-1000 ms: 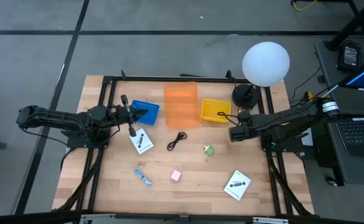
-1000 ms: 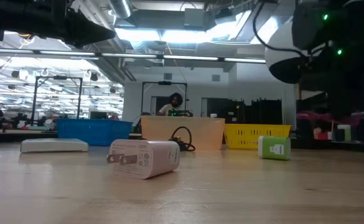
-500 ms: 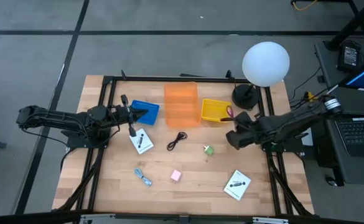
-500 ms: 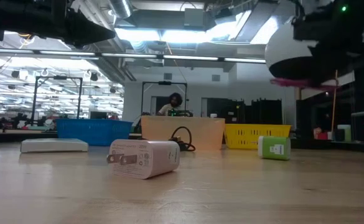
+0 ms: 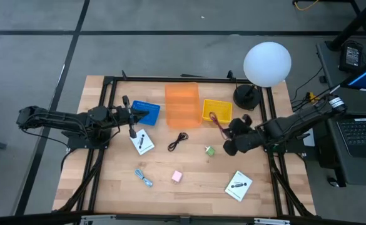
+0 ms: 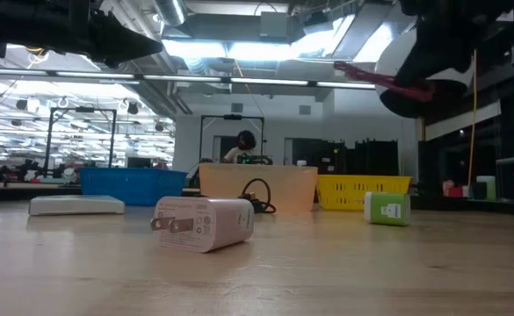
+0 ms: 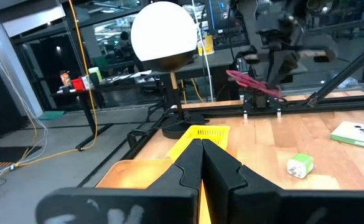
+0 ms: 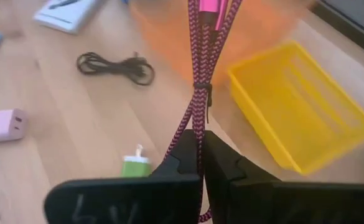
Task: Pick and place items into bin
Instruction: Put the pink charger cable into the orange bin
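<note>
Right pincer [image 5: 230,133] now raised and swung in from right of the yellow plastic bin [image 5: 216,111] toward the worktop's [image 5: 189,187] middle, clenched on a braided pink-red cable [image 8: 200,74] rather than having dropped it. Delivery apparently not yet made. Cable pinched between the fingers, trailing toward the bin, above a small green charger [image 5: 209,150]. Left pincer [image 5: 132,120] closed and empty, beside the blue bin [image 5: 146,112].

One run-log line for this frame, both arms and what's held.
right gripper: shut on pink cable, lifted near yellow bin | left gripper: shut, empty, by blue bin | green plug: on table
</note>
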Available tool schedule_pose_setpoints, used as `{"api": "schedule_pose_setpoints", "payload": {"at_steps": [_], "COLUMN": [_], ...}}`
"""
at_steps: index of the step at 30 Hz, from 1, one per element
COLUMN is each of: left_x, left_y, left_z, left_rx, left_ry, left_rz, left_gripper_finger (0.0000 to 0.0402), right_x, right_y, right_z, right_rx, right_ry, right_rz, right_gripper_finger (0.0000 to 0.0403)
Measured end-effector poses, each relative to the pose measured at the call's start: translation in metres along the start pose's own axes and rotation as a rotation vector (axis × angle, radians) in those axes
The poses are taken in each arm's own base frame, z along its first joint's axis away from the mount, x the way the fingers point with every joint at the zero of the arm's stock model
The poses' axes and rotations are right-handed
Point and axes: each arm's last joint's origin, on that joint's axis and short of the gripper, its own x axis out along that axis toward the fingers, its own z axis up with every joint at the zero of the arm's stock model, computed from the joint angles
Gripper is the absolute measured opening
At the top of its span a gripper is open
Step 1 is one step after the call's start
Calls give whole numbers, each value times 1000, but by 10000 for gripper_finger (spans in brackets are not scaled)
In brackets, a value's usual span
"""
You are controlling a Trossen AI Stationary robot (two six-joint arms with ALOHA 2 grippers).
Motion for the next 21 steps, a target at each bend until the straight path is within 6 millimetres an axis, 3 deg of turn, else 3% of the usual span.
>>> {"api": "schedule_pose_setpoints", "payload": {"at_steps": [10, 21], "left_x": [0, 0], "left_y": [0, 0], "left_z": [0, 0], "left_rx": [0, -2], "left_ry": [0, 0], "left_rz": [0, 3], "left_gripper_finger": [3, 3], "right_x": [36, 41], "right_y": [8, 7], "right_z": [-28, -24], "right_rx": [-176, -308], "right_ry": [-256, -526], "right_rz": [180, 402], "right_gripper_finger": [0, 0]}}
